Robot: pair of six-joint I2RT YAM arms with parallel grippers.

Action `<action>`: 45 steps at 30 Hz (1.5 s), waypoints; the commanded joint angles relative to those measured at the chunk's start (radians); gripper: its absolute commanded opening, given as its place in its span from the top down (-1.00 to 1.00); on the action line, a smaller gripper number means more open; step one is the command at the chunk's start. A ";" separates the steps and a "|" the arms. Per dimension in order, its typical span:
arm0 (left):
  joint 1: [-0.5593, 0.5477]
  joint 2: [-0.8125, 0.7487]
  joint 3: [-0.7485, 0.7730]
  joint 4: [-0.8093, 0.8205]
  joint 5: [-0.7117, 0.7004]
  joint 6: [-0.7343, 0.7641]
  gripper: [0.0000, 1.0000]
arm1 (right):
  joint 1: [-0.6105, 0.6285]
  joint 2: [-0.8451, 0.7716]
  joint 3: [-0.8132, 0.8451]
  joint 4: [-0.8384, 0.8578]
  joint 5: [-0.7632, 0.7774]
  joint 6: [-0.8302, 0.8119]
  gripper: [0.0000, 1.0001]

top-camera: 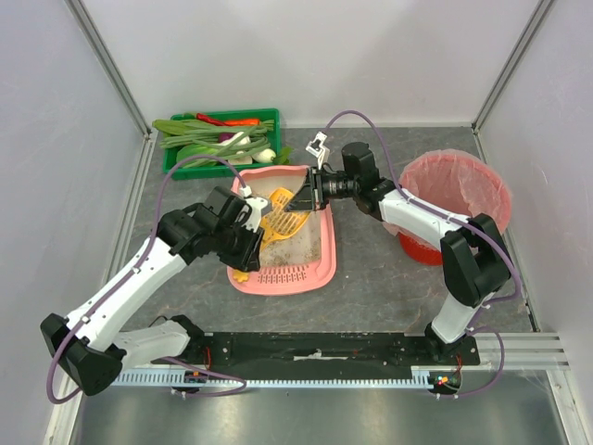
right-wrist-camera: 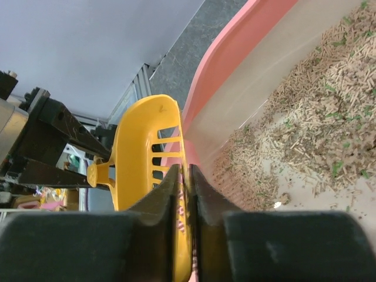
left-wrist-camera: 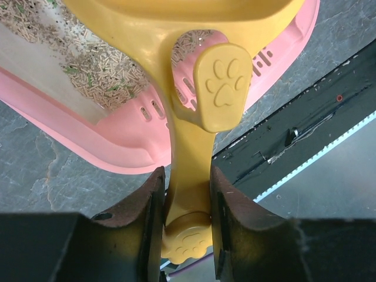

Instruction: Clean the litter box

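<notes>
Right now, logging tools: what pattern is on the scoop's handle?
Embossed paw prints on the yellow scoop handle, clearest in the left wrist view.

The litter box is being kept at the middle of the table, with the crate being kept behind it to the left and the bin to its right. The scoop is being held inside the box, over the litter, handle toward the left rim.

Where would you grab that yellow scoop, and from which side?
Grip the yellow litter scoop by its narrow, straight handle, coming from the tail end, as the left claw does. That leaves the wide slotted bowl free over the litter box.
</notes>
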 commanded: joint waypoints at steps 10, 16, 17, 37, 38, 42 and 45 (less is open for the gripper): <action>-0.002 0.008 0.105 -0.209 0.019 -0.116 0.96 | -0.061 -0.173 -0.021 -0.048 0.155 -0.073 -0.77; -0.002 0.008 0.109 -0.292 0.045 -0.283 0.96 | -0.126 -0.363 -0.033 -0.183 0.313 -0.248 -0.83; -0.002 0.017 0.108 -0.301 0.062 -0.306 0.96 | -0.146 -0.386 -0.036 -0.190 0.339 -0.257 -0.84; 0.027 0.321 0.310 -0.455 0.268 -0.516 0.97 | -0.423 -0.386 0.134 -0.479 0.758 -0.222 -0.93; 0.027 0.324 0.301 -0.456 0.251 -0.515 0.97 | -0.425 -0.388 0.128 -0.487 0.757 -0.216 -0.93; 0.027 0.328 0.211 -0.456 0.206 -0.510 0.97 | -0.423 -0.394 0.086 -0.500 0.732 -0.211 -0.92; 0.036 0.317 0.130 -0.456 0.177 -0.504 0.97 | -0.423 -0.391 0.080 -0.530 0.720 -0.240 -0.92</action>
